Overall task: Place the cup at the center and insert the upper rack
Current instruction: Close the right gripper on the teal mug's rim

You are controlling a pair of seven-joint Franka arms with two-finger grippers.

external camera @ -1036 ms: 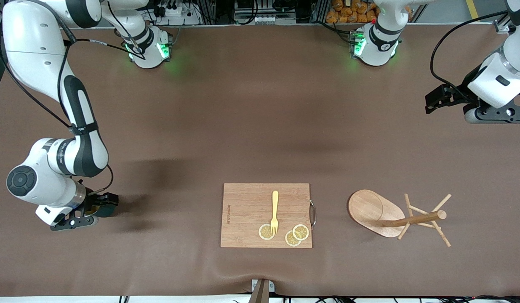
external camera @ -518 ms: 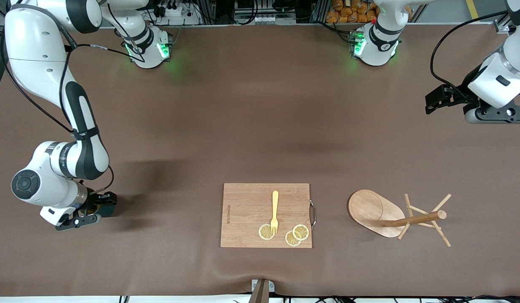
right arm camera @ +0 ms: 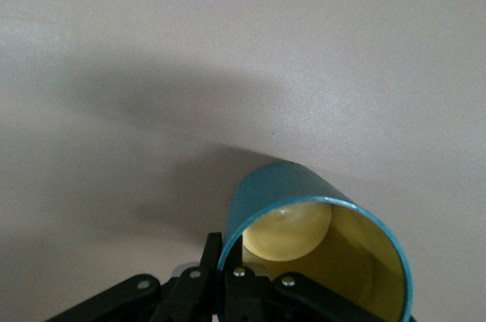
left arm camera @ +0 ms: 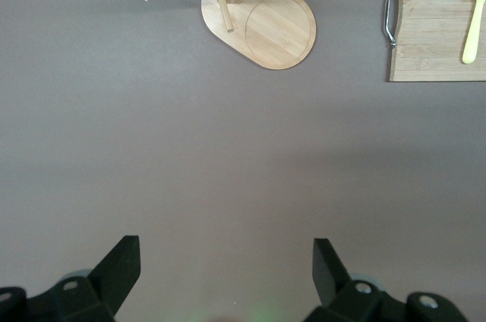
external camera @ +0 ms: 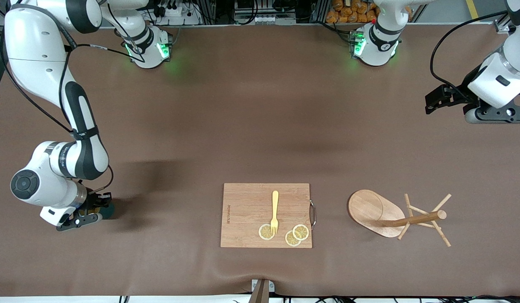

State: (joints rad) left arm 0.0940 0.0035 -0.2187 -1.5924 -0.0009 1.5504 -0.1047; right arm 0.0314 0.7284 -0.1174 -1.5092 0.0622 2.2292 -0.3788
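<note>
The cup (right arm camera: 319,216) is a dark teal mug with a yellowish inside, and its opening faces the right wrist camera. My right gripper (right arm camera: 231,257) is shut on its rim, one finger inside the wall and one outside. In the front view only a sliver of the cup (external camera: 110,209) shows beside the right gripper (external camera: 100,208), at the right arm's end of the table. The upper rack (external camera: 375,212), with its oval base, brown pole and thin pegs, sits toward the left arm's end and also shows as the rack (left arm camera: 262,26). My left gripper (left arm camera: 225,269) waits open, high over bare table.
A wooden cutting board (external camera: 243,210) with a metal handle lies between cup and rack, near the front camera. On it are a yellow fork (external camera: 275,210) and three lemon slices (external camera: 293,235). Brown table cloth (external camera: 260,126) covers the rest.
My right gripper has closed onto the cup's rim and its arm shifted slightly. The left arm, rack and board have not moved.
</note>
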